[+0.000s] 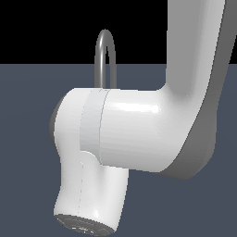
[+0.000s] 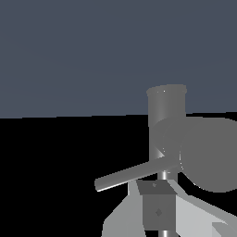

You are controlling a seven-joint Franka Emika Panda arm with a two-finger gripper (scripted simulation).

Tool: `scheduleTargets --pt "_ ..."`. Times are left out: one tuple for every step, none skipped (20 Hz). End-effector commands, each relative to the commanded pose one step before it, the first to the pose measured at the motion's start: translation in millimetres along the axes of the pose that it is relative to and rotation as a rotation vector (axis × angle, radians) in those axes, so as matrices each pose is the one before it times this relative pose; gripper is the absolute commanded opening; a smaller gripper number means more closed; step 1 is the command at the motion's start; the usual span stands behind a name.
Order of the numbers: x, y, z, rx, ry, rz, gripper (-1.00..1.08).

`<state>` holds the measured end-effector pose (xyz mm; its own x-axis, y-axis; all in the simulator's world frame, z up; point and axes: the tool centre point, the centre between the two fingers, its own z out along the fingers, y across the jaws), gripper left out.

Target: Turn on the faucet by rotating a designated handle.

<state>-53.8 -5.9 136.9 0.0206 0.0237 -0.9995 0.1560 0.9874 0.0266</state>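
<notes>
1. Exterior view: we see mostly the white robot arm (image 1: 139, 134), which fills the centre and the exterior view's right. Its lowest link ends near the bottom edge in a round cap.
2. Same view: only the top of the faucet (image 1: 105, 55) shows, a thin grey arch rising behind the arm's upper edge, above the dark blue-grey floor (image 1: 28, 185). Base and handle are hidden by the arm here. Gripper not in this pic.
3. Wrist view: we see the faucet's thicker cylindrical base (image 2: 165, 109) close up, w/ the handle (image 2: 134, 173) as a thin grey lever sticking out sideways from it, tilted a bit.
4. Same view: 1 grey fingertip block of the gripper (image 2: 157, 208) sits just beside the handle where it meets the base; we can't tell if they touch. A thin grey tube passes by this block.
5. Only 1 finger is clear, so we can't tell if the tool is released or clenched.
</notes>
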Motion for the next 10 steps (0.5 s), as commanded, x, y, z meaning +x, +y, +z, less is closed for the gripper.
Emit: scheduleTargets --pt "12.59 -10.08 1.38 -0.03169 0.01390 -0.01439 -1.00" --pt "2.57 -2.03 0.18 -0.00174 0.00041 -0.00143 -1.00" --pt "2.58 -1.99 0.18 -0.00182 0.00043 -0.00149 -1.00" --pt "2.57 -2.04 0.19 -0.00174 0.00041 -0.00143 -1.00" --pt "2.59 -2.00 0.19 -0.00182 0.00042 -0.00150 -1.00" --pt "2.59 -2.01 0.19 -0.00181 0.00042 -0.00150 -1.00" --pt "2.59 -2.06 0.20 -0.00173 0.00040 -0.00144 -1.00" --pt "2.60 -2.03 0.21 -0.00180 0.00041 -0.00152 -1.00" --pt "2.60 -2.08 0.22 -0.00172 0.00039 -0.00146 -1.00" --pt "0.00 0.00 0.00 0.00000 0.00000 0.00000 -1.00"
